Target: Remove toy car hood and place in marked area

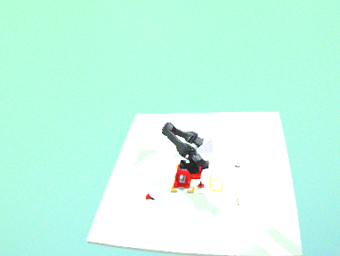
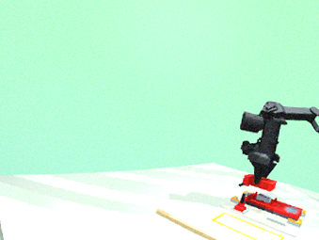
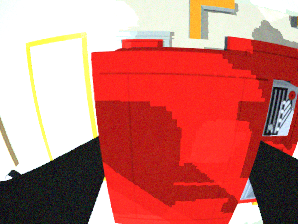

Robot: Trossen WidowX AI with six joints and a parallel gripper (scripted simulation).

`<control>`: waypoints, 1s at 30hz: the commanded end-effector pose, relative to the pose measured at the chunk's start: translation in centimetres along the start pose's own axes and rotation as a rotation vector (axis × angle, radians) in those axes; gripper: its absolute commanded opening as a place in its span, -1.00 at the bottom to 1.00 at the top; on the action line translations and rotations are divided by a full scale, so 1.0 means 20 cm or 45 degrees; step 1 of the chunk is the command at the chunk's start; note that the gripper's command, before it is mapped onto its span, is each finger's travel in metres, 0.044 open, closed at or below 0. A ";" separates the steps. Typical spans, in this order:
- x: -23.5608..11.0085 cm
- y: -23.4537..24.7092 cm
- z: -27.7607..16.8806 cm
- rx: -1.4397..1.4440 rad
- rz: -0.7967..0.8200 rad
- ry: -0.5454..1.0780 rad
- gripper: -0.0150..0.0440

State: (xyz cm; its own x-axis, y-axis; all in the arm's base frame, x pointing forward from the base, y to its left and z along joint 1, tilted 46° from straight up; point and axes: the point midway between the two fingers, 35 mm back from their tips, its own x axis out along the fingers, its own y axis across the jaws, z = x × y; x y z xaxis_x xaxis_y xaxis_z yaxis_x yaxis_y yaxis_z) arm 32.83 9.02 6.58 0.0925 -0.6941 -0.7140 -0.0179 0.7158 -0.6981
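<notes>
Red is filling most of my wrist view: the hood (image 3: 173,143) is sitting square between my two dark fingers, one pressing on each side of it. My gripper (image 2: 259,179) is standing fairly wide because the hood is a broad piece, and it is clamped on that hood and nothing else.

From the side view, I am holding the hood (image 2: 259,182) up in the air, clear of the desk (image 2: 91,206), with my gripper pointing straight down onto its top. It is hanging just above the toy car (image 2: 272,204), over the car's far end, and is not touching it. The car is lying flat on a pale base with orange corner pieces (image 3: 208,11).

The marked area, a yellow-outlined rectangle (image 2: 248,230), is lying on the desk just beside the car, on the side nearer the exterior camera. In my wrist view the same yellow outline (image 3: 59,96) is showing to the left of the hood, so the hood is not over it. A thin wooden strip (image 2: 206,235) is lying beyond the rectangle, apart from the car.
</notes>
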 end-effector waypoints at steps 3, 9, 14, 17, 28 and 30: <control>-0.02 0.18 -0.02 0.011 0.012 -0.004 -0.49; -0.01 0.37 -0.06 0.013 0.006 0.002 -0.49; -0.01 0.52 -0.12 0.019 -0.003 0.002 -0.49; 0.00 0.61 -0.15 0.023 -0.010 0.001 -0.49; 0.02 0.66 -0.17 0.025 -0.014 0.001 -0.49; 0.03 0.66 -0.17 0.025 -0.014 0.001 -0.49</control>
State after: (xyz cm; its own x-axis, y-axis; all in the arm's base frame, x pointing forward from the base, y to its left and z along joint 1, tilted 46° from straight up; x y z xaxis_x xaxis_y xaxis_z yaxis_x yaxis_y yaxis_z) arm 29.16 17.74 -3.01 0.0907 -0.7042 -0.7042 -0.0007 0.7071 -0.7072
